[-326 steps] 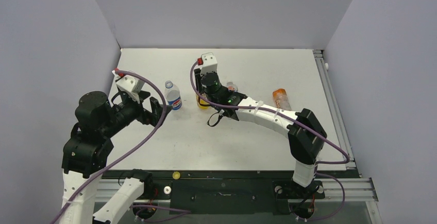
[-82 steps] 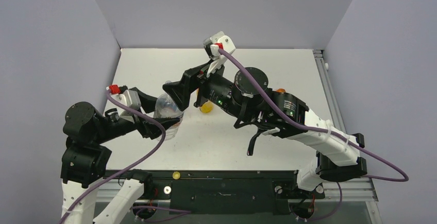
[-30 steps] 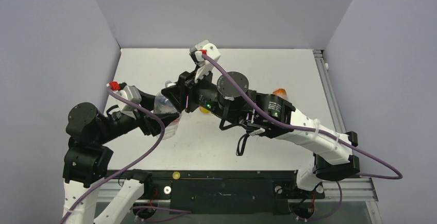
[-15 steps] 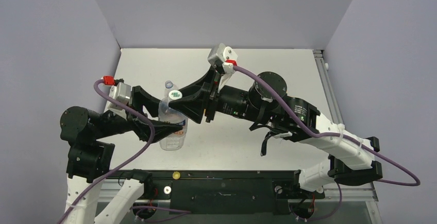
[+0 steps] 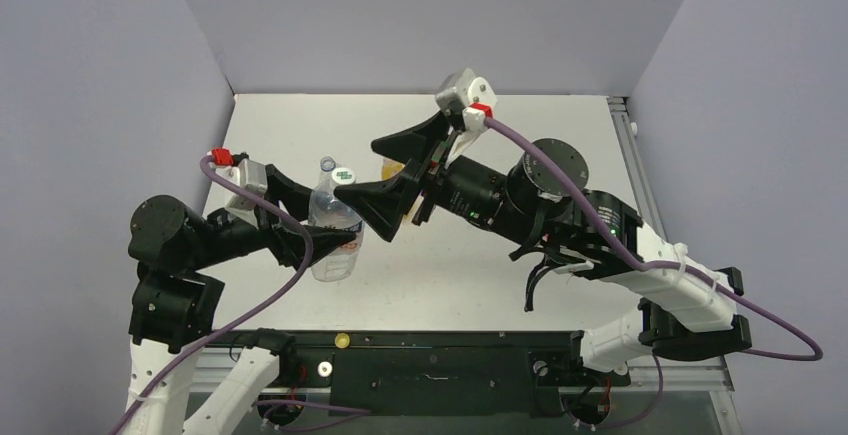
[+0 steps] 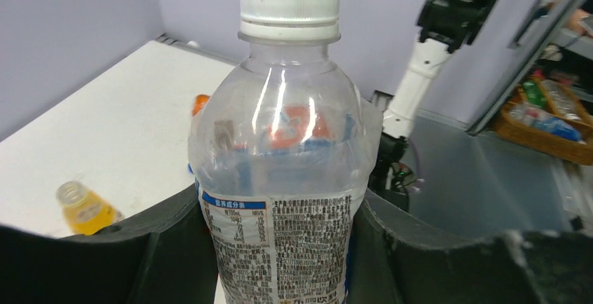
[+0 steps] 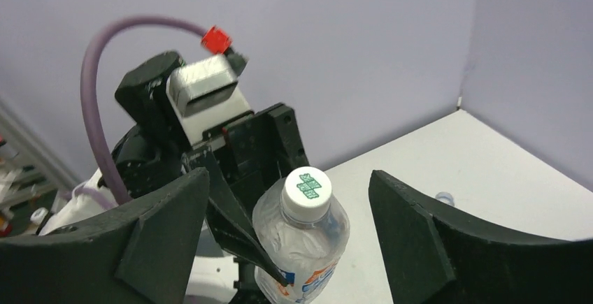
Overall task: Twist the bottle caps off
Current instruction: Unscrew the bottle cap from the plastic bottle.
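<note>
One bottle (image 6: 283, 178) hung above the tabletop (image 5: 300, 125), left fingers (image 6: 161, 248) clamped round its body, cap (image 7: 308, 191) screwed on; right fingers (image 7: 161, 227) stood spread wide either side of that cap, not touching it

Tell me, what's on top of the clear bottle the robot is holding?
A white cap with a green mark sits on the clear bottle, which the left gripper holds. The right gripper is open beside it, not touching. The neck's threads are hidden under the cap.
</note>
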You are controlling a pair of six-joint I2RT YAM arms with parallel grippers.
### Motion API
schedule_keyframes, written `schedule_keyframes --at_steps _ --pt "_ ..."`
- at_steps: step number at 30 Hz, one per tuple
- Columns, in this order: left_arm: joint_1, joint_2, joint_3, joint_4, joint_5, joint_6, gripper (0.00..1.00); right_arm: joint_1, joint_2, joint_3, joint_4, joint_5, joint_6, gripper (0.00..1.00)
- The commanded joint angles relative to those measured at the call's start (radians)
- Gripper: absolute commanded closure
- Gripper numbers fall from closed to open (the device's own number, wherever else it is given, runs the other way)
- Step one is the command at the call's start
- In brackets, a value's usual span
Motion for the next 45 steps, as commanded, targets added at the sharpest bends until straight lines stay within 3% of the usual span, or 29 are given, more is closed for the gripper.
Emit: schedule_keyframes --at_steps 1,11,23,28,33,37,45 --pt "0.001 -0.015 0.039 -0.135 -0.193 0.227 0.99 0.022 0.021 0.071 -0.01 0.228 0.037 0.2" --pt "0.001 -0.046 0.023 -0.157 -0.261 0.285 0.99 0.039 0.165 0.218 -0.12 0.259 0.066 0.29" --pt "0.0 -0.056 0.016 -0.156 -0.277 0.293 0.99 0.039 0.2 0.229 -0.12 0.231 0.083 0.68" --pt "0.0 -0.052 0.016 -0.152 -0.271 0.285 0.99 0.034 0.207 0.225 -0.12 0.232 0.083 0.77" --pt "0.0 -0.051 0.02 -0.147 -0.253 0.272 0.99 0.024 0.208 0.228 -0.121 0.218 0.077 0.94" --pt "0.0 -0.041 0.032 -0.131 -0.182 0.211 0.99 -0.001 0.171 0.196 -0.087 0.121 0.047 1.0" --pt "0.0 -0.024 0.017 0.062 0.002 -0.078 0.99 -0.046 0.036 0.044 0.073 -0.348 0.004 1.0"
